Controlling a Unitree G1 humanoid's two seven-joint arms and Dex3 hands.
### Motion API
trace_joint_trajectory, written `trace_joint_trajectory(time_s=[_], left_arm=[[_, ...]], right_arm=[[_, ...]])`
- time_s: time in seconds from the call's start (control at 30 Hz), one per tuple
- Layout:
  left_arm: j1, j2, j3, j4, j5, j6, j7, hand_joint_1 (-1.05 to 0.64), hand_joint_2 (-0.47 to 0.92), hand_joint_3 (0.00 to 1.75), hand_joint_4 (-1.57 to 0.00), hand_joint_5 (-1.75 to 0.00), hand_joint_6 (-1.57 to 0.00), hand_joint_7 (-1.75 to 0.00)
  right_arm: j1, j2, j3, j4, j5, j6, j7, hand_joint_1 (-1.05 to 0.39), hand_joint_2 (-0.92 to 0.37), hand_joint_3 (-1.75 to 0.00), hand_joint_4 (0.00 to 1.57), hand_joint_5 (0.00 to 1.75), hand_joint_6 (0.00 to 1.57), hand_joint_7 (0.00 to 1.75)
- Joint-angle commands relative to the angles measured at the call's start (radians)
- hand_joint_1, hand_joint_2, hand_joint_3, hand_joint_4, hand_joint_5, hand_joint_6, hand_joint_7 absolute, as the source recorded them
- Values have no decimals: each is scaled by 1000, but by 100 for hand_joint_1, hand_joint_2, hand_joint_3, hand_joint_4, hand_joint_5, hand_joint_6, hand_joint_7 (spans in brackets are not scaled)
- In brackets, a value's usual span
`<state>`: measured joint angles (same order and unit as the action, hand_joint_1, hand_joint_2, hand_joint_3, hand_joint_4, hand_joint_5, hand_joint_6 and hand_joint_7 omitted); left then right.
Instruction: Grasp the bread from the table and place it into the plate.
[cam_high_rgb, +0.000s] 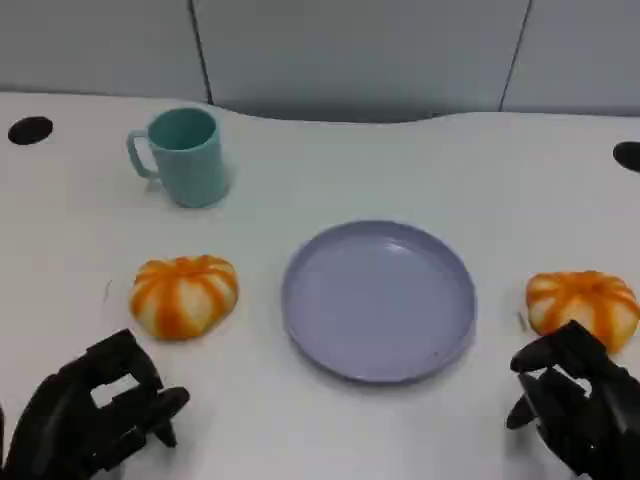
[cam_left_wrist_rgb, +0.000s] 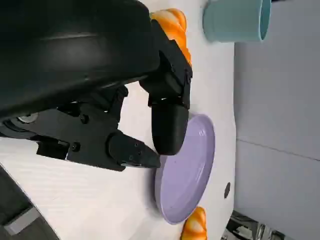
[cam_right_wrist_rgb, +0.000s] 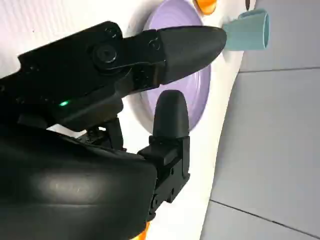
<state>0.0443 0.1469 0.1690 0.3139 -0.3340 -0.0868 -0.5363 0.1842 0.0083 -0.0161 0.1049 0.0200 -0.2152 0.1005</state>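
The left hand (cam_high_rgb: 95, 415) hovers low over the table with its fingers closed and nothing between them; just ahead of it, apart from the fingertips, lies one orange-striped bread roll (cam_high_rgb: 184, 295). The right hand (cam_high_rgb: 575, 405) is likewise empty, fingers slightly open, and a second bread roll (cam_high_rgb: 583, 305) sits right in front of it, so close that the fingertips overlap its near edge in the head view; whether they touch it I cannot tell. Between the two hands and a little farther out rests the lilac plate (cam_high_rgb: 378, 298), bare, with each roll lying beside it on the table. Beyond the left-hand roll, well away from both hands, stands a teal mug (cam_high_rgb: 182, 155). As I judge it, the task has barely begun: no bread is grasped or lifted, nothing is in the plate, and the whole grasp, carry and release remain.
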Motion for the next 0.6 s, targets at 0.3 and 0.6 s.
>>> trace_joint_trajectory(time_s=[0.3, 0.6], left_arm=[[5, 19, 8, -10, 5, 1, 5, -18, 90, 4, -73, -175, -59, -175], [2, 25, 19, 5, -6, -19, -14, -16, 90, 4, -74, -175, -59, -175]], right_arm=[[-5, -13, -10, 3, 4, -12, -2, -28, -92, -28, 60, 175, 36, 175], [6, -7, 1, -11, -2, -4, -4, -29, -92, -28, 61, 175, 36, 175]])
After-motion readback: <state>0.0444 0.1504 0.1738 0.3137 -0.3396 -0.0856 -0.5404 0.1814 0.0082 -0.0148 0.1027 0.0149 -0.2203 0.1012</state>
